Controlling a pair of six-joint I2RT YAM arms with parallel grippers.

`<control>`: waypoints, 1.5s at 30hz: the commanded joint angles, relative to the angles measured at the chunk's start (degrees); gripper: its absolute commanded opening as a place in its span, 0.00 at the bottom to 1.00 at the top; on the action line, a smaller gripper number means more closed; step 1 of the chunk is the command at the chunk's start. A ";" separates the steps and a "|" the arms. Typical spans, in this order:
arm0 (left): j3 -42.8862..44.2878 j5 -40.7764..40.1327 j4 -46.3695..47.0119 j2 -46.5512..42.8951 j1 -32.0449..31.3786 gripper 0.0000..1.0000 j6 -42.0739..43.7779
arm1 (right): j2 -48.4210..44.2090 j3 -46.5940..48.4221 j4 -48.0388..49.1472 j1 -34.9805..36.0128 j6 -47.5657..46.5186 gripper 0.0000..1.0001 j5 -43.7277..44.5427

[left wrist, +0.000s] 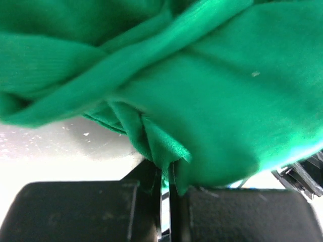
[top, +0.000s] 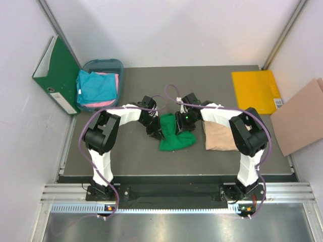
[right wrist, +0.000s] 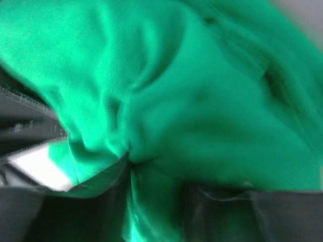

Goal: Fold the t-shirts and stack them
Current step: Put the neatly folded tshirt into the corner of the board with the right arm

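Observation:
The bright green t-shirt lies crumpled mid-table between both arms. My left gripper is shut on a fold of its left edge; the cloth is pinched between the black fingers in the left wrist view. My right gripper is closing on the shirt's upper right part; green cloth fills the right wrist view. The beige-peach t-shirt lies folded just right of it, partly under the right arm. The teal-blue t-shirt and pink t-shirt lie in a bin at the back left.
A blue-grey bin stands at the back left, next to a green ring binder leaning on the wall. A yellow folder lies at the back right. A brown cardboard sheet is at the far right.

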 commanded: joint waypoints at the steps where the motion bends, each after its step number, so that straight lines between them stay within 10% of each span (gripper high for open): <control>1: 1.63 -8.13 0.44 1.55 1.21 0.00 2.47 | 3.84 0.23 -2.46 3.00 -0.83 0.22 2.86; 6: 2.33 -9.53 -1.23 0.67 1.21 0.93 2.65 | -3.08 -0.83 -6.32 2.56 -3.45 0.06 11.01; 7: 2.42 -10.24 -1.58 0.32 1.21 0.99 2.74 | -4.41 -0.57 -8.15 2.47 -4.16 0.06 11.82; 22: 4.97 -12.27 -3.69 2.34 1.92 0.99 4.23 | -23.75 4.53 -24.16 0.63 -8.39 0.07 23.60; 34: 5.58 -11.74 -4.05 4.10 1.92 0.99 5.46 | -39.56 -10.31 -21.98 -13.69 -6.01 0.07 32.38; 45: 6.20 -11.47 -4.31 4.80 1.92 0.99 6.08 | -34.14 -10.85 -16.35 -26.35 -9.52 0.08 33.54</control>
